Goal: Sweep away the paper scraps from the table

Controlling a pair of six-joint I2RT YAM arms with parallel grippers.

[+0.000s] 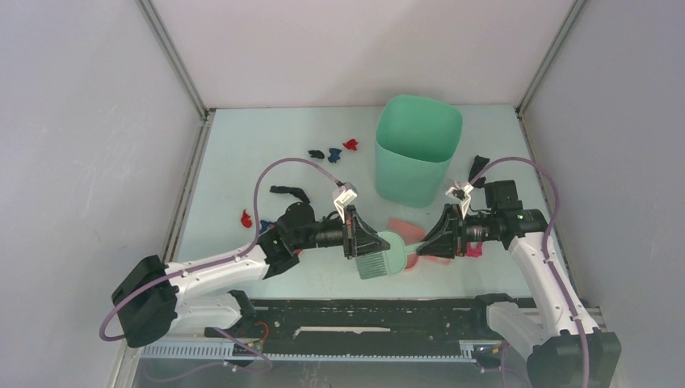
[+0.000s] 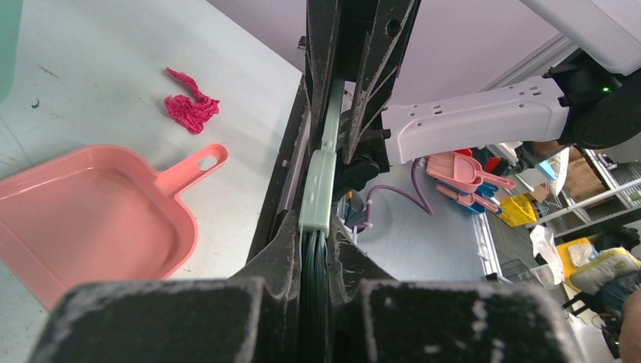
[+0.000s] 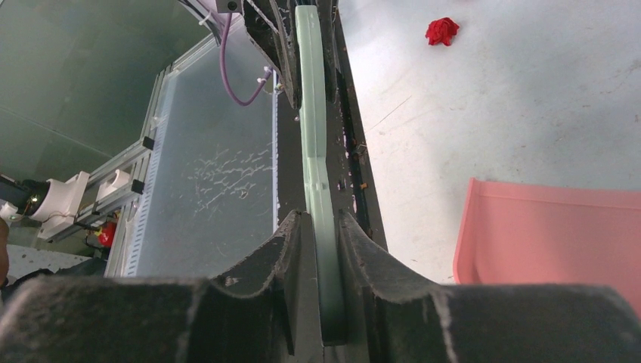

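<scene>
One left gripper [image 1: 367, 240], closed on the head end of the green hand brush [image 1: 378, 257], bristles pinched between the fingers. One right gripper [image 1: 430, 234], part open around the handle end of the same brush; the two grippers face each other along it.

One pink dustpan [image 2: 98, 215], lying flat on the table [image 1: 242, 162] just below and beside both grippers.

Paper scraps, counted in the top view – seven certain, all on the table:
- one magenta [image 1: 474, 250], close behind the right gripper, at its wrist;
- one long black [image 1: 289, 192], near the left gripper, to its far left;
- one red [image 1: 246, 217] and one dark blue [image 1: 265, 226], behind the left gripper beside its forearm;
- one black [image 1: 317, 153], one dark blue [image 1: 334, 152] and one red [image 1: 350, 145], in a row well beyond the left gripper.

One bin [image 1: 416, 149], upright, beyond both grippers. Whether a dark shape at its right side is paper cannot be told.

Views compared: all three views show the brush between the fingers. The left wrist view shows the dustpan's handle with its hole and one magenta scrap. The right wrist view shows one red scrap and only a corner of the dustpan.
</scene>
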